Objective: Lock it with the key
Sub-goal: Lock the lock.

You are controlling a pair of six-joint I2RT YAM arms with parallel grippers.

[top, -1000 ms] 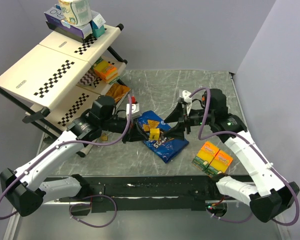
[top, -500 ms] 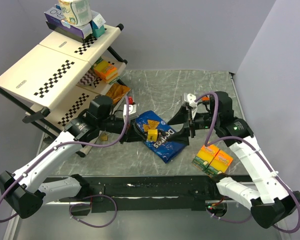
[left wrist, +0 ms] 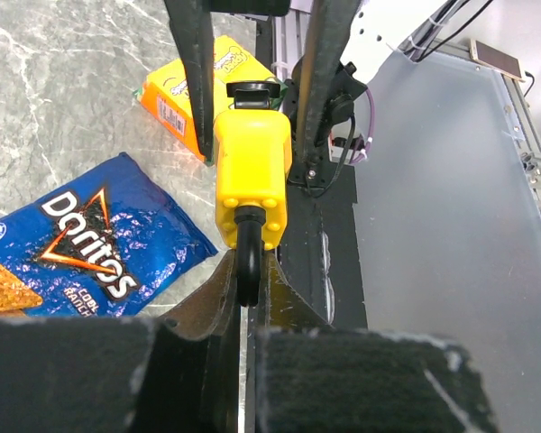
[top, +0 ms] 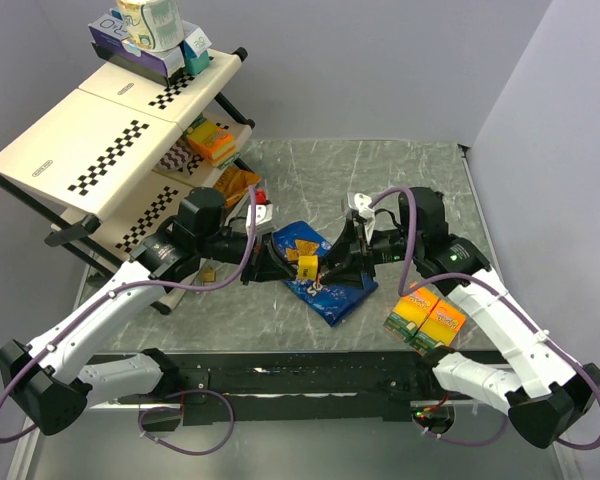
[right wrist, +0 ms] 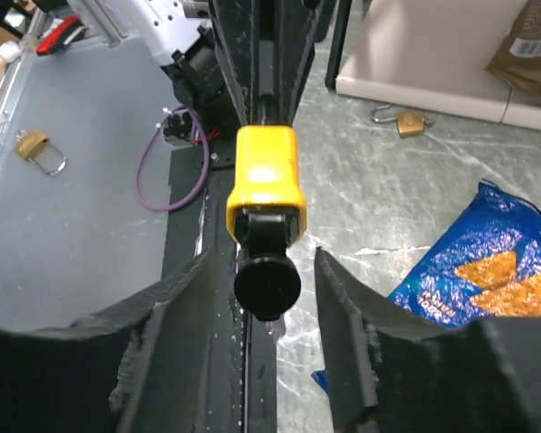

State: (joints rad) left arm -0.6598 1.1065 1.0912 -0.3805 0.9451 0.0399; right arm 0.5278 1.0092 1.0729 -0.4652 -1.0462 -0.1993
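Note:
A yellow padlock hangs in the air between my two grippers, above the chip bag. My left gripper is shut on its black shackle; the yellow body points away from the left wrist camera. A black key sits in the far end of the padlock. My right gripper is open, with one jaw on each side of the key's round head. There is a clear gap on one side. In the left wrist view the right fingers flank the padlock.
A blue Doritos bag lies under the padlock. Two orange snack boxes lie to the right. A brass padlock lies by the foot of the checkered shelf rack, and it also shows in the right wrist view.
The right gripper drew back to the right half a second ago. It has now come back to the padlock, open around the key head. The left gripper and padlock stayed put.

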